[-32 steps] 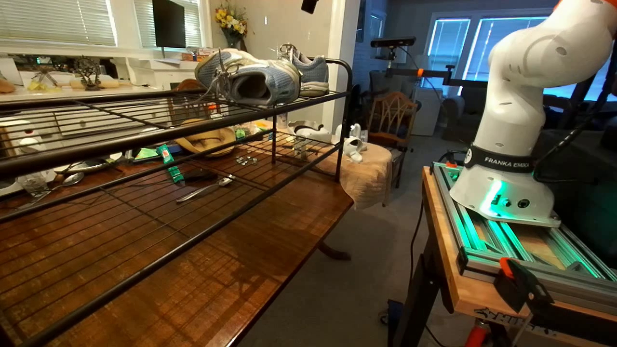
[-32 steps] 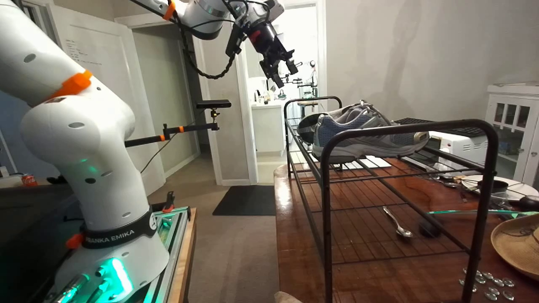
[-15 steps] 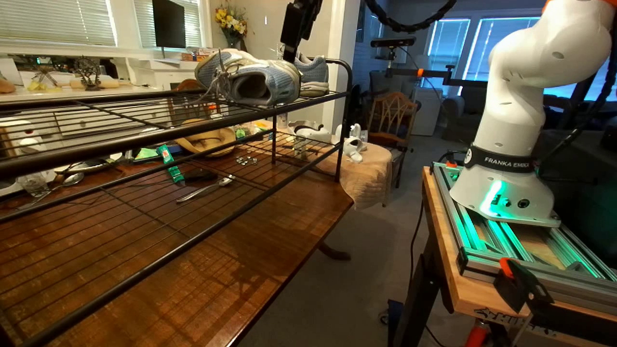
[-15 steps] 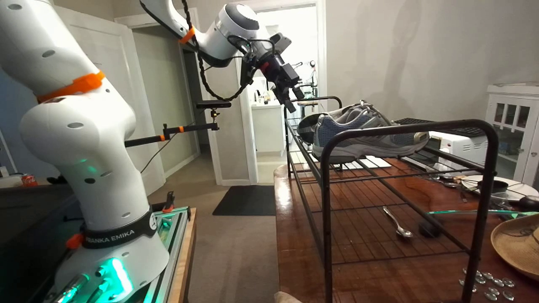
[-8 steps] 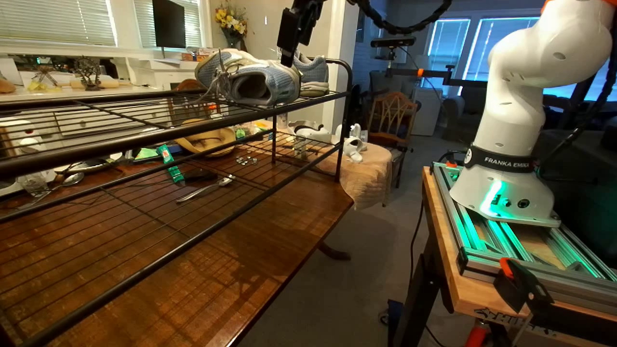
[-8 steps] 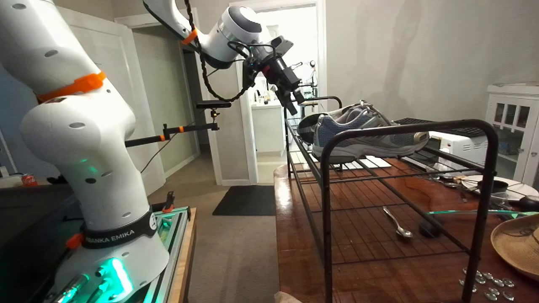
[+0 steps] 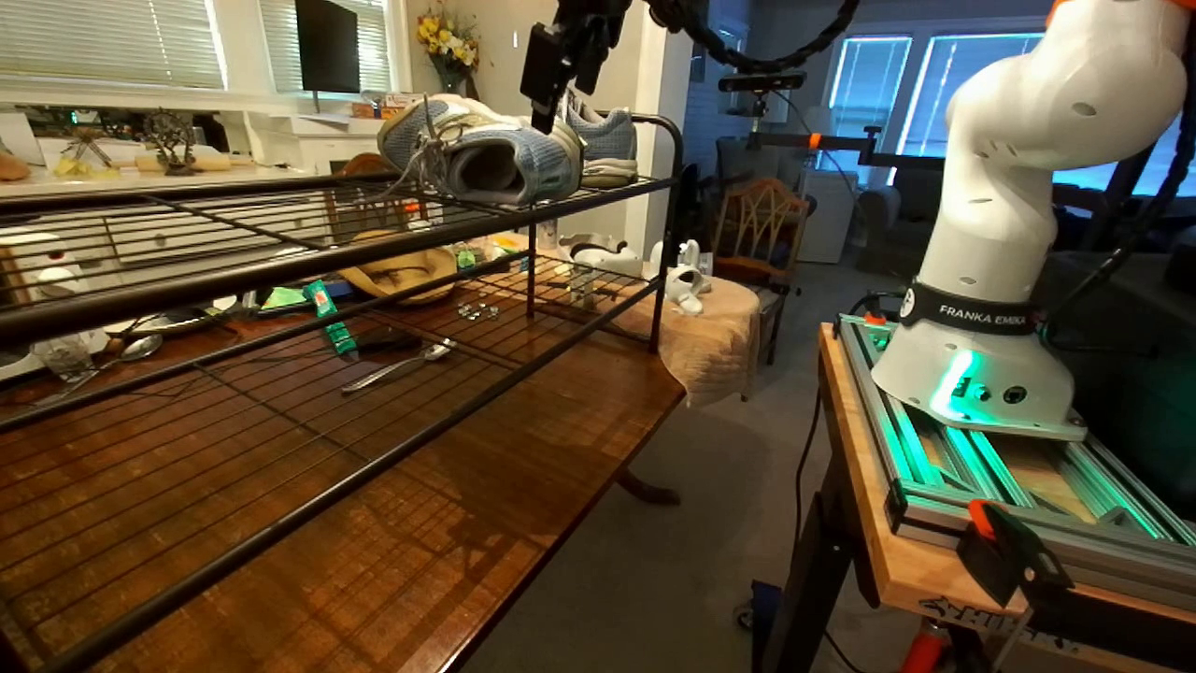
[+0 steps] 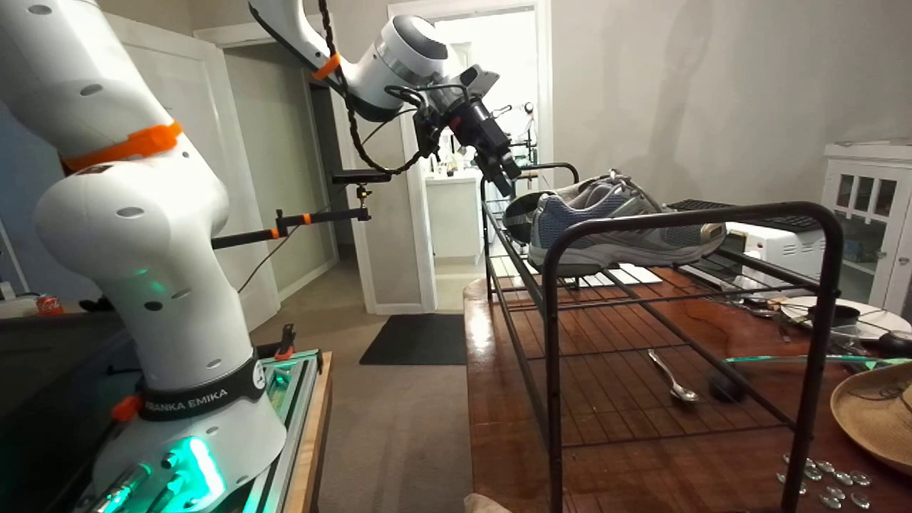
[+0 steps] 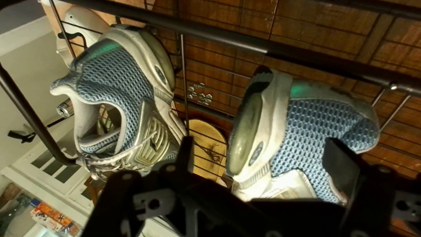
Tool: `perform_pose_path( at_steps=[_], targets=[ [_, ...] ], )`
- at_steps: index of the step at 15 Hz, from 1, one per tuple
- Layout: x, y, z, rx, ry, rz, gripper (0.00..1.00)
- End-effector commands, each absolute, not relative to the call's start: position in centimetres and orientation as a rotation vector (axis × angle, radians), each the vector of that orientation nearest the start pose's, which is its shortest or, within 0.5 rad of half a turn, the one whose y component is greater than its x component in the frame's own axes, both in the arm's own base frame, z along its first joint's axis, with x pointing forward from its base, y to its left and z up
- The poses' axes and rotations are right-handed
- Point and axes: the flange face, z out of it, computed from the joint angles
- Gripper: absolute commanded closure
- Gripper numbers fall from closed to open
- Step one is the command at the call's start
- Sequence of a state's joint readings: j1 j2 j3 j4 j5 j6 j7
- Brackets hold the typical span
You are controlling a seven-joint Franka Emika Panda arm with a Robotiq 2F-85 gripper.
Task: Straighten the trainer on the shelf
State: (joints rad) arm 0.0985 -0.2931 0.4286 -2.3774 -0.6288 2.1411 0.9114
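The trainer (image 7: 523, 168) lies tipped on its side on the top tier of the black wire shelf (image 7: 271, 267). Its opening faces out in an exterior view, and its sole (image 8: 521, 216) shows behind the second shoe in an exterior view. In the wrist view the tipped trainer (image 9: 306, 131) is at the right, sole toward the matching upright shoe (image 9: 115, 75). My gripper (image 9: 261, 144) is open above the tipped trainer's heel end. One finger (image 9: 342, 168) overlaps its mesh side, the other is over the gap between the shoes. I cannot tell whether it touches. The gripper also shows in both exterior views (image 7: 564, 103) (image 8: 509, 177).
The upright shoe (image 8: 620, 235) stands close beside the tipped one, near the shelf's raised end frame (image 8: 712, 214). Below are the brown tabletop (image 8: 499, 413), a spoon (image 8: 670, 377), a straw hat (image 8: 873, 410) and glass beads (image 8: 841, 477). A white toaster oven (image 8: 784, 249) stands behind.
My gripper has come down from high above and moved in over the tipped trainer, slowly in the last second, staying open. Both shoes and the shelf have not moved.
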Motion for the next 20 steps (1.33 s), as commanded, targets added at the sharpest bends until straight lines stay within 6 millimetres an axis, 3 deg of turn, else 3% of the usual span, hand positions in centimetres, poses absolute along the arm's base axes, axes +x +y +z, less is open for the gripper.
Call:
perform_pose_path(
  at_steps=[1,5,12,14,20],
  targets=[
    [42.2,22.6,42.8,-3.468,0.207,-0.847,0.00],
    [43.2,23.1,43.0,-3.387,0.302,-0.946,0.00],
    [43.4,23.2,41.1,-3.461,0.114,-0.909,0.01],
    [43.5,23.3,40.6,-3.472,0.077,-0.925,0.26],
    [43.2,23.6,40.5,-3.495,0.003,-0.961,0.71]
  ],
)
